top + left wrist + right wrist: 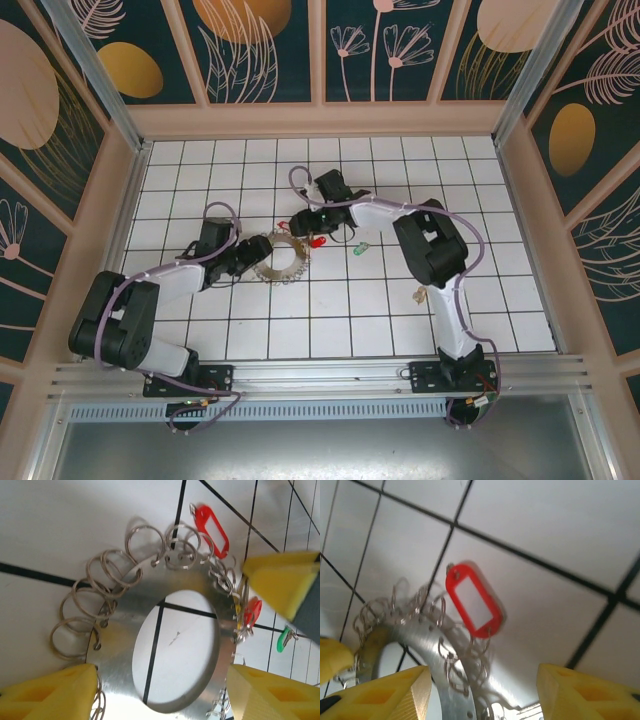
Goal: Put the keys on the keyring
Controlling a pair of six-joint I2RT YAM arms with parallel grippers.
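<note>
The keyring (278,258) is a flat silvery hoop (115,645) fringed with small wire loops, lying mid-table. My left gripper (252,258) (160,690) straddles it, one yellow finger on each side of the rim, not yet gripping it. My right gripper (298,222) (482,680) hovers open over the hoop's far edge (455,690), its yellow finger (285,580) close above the loops. A red key tag (472,605) (212,527) hangs on a loop there. Another red key (318,241) (252,612) touches the rim's right side. A green key (360,249) (284,639) lies loose further right.
A small brass-coloured key (418,295) lies beside the right arm's lower link. White tiled floor (330,320) spreads to the walls of the enclosure (130,200) on three sides. The right arm's elbow (430,245) stands right of the keys.
</note>
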